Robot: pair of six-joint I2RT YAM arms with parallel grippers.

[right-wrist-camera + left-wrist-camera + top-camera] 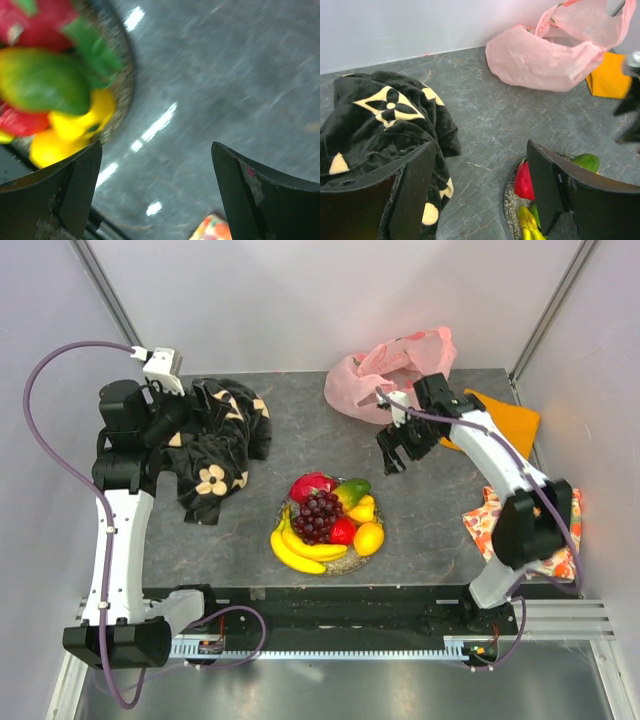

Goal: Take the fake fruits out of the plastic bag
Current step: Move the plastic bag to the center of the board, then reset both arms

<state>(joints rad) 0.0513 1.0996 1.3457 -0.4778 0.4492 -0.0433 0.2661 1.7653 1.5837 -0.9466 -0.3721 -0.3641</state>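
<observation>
bright, even light, soft shadows; right wrist view motion-blurred, glare streaks on the table (225,75).

Left fingers (415,195) and right fingers (80,185) wide apart

Fake fruits (328,522) sit heaped on a round glittery plate (352,564), centre-front. Yellow banana bunch (300,550) at front-left, dark purple grapes (318,515) on top, pink-red dragon fruit (308,485) at back, green piece (352,490) back-right, red apple (343,531) and 2 yellow-orange pcs (368,538) on the right. Plastic bag (385,375): thin, translucent pink, crumpled, mouth open, lying back-right, well apart from the fruits.
</observation>
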